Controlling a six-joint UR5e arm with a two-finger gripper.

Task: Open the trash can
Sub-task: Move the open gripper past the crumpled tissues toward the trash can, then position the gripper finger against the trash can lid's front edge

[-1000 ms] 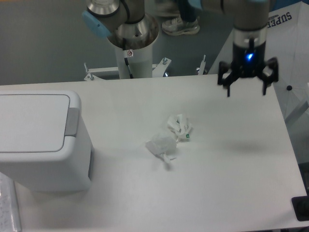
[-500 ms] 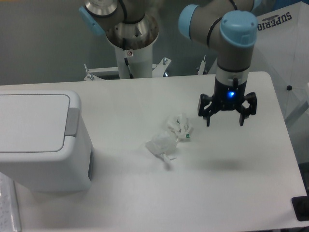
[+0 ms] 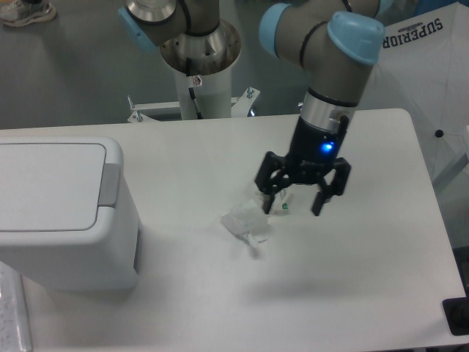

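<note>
A white table point(image 3: 352, 293) fills most of the view, with grey floor behind it and my arm's pedestal point(image 3: 201, 81) standing at its far edge. The bin point(image 3: 62, 213) sits at the table's left side, boxy and white, its flat lid point(image 3: 47, 185) shut and level, the grey tab point(image 3: 108, 183) on the lid's right edge.

My gripper point(image 3: 292, 206) hangs well to the right of the bin, above the table's middle, tilted a little so the fingers point down and toward the bin. The jaws are spread wide with nothing between them, and a blue light glows on the wrist above them.

Two paper wads lie between the bin and my gripper. The near wad point(image 3: 245, 220) rests right of the bin, apart from it. The far wad point(image 3: 280, 202) is partly hidden behind my left finger point(image 3: 268, 183); I do not touch it. My shadow falls on the table right of the near wad.
</note>
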